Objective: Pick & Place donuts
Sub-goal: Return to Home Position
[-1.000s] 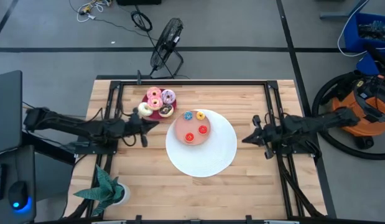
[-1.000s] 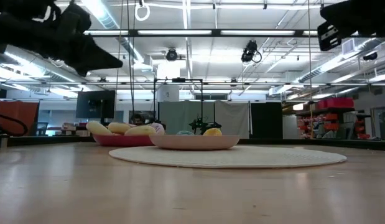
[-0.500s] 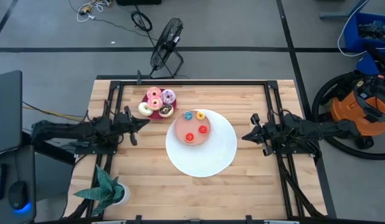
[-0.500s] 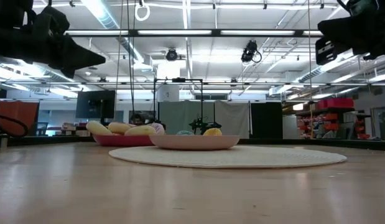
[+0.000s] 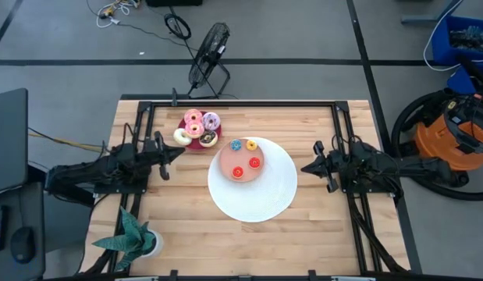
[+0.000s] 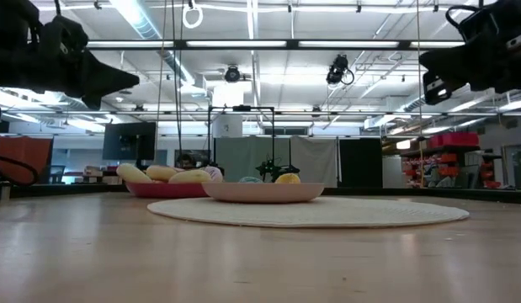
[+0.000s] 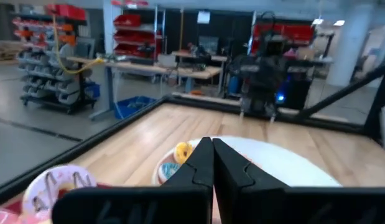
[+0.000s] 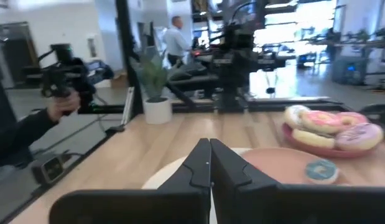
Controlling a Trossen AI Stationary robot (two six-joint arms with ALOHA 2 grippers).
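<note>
both grippers empty and held above the table [image 5: 186, 222]; all donuts plated.
left gripper [image 5: 175, 151] is at the table's left side, fingers pressed together on nothing; five big donuts [image 5: 198, 127] lie piled on the dark plate [image 5: 193, 144], near its tip, toward the far edge. right gripper [image 5: 307, 168], likewise closed and empty, is at the right side; four small donuts [image 5: 244, 156] lie on the light plate [image 5: 228, 160], on the white disc [image 5: 264, 199], apart from it toward the middle.
</note>
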